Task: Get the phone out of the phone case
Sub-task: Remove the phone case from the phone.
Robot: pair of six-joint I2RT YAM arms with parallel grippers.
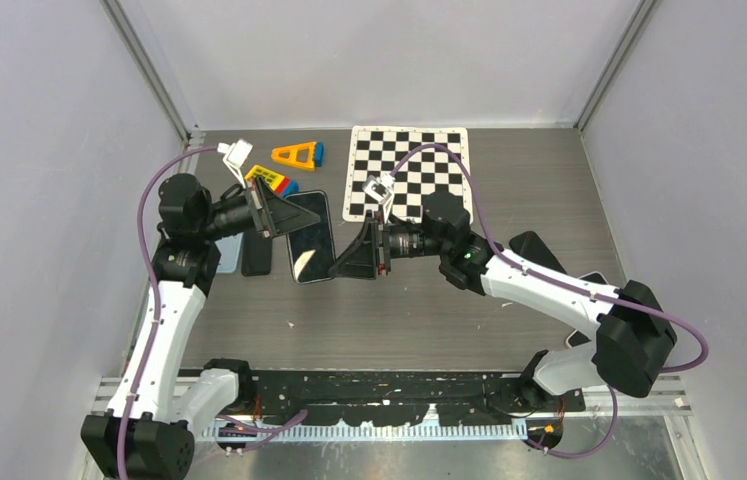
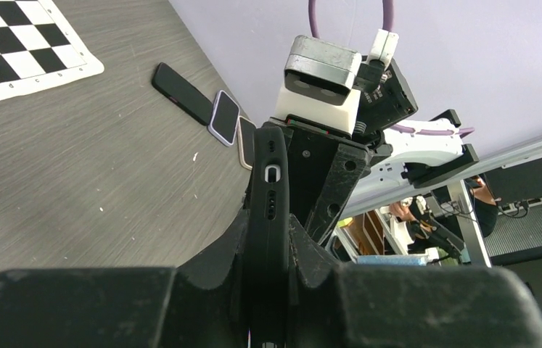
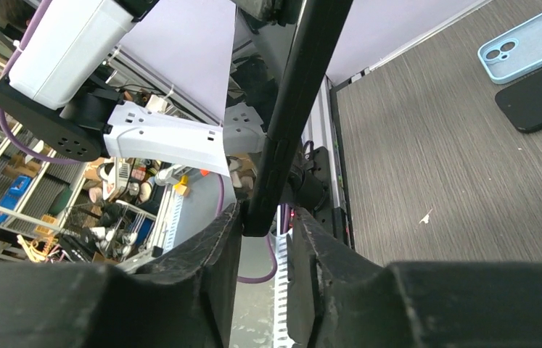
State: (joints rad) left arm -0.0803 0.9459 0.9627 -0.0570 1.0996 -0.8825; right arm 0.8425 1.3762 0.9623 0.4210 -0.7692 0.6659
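The phone [image 1: 309, 236], glossy screen up, sits in a black phone case and is held off the table between both arms. My left gripper [image 1: 275, 212] is shut on its left edge. In the left wrist view the case's black rim [image 2: 271, 181], with its side slots, stands clamped between the jaws of the left gripper [image 2: 271, 226]. My right gripper [image 1: 355, 258] is at the opposite, lower right edge. In the right wrist view the phone's dark edge [image 3: 293, 109] ends between the tips of the right gripper [image 3: 262, 219]. It lies against the left finger, with a gap to the right finger.
A light blue case [image 1: 229, 254] and a black phone [image 1: 256, 256] lie under the left arm. A checkerboard mat [image 1: 409, 170], an orange triangle [image 1: 296, 154] and a yellow-and-blue block [image 1: 271, 179] sit at the back. More phones [image 2: 224, 117] lie at the right.
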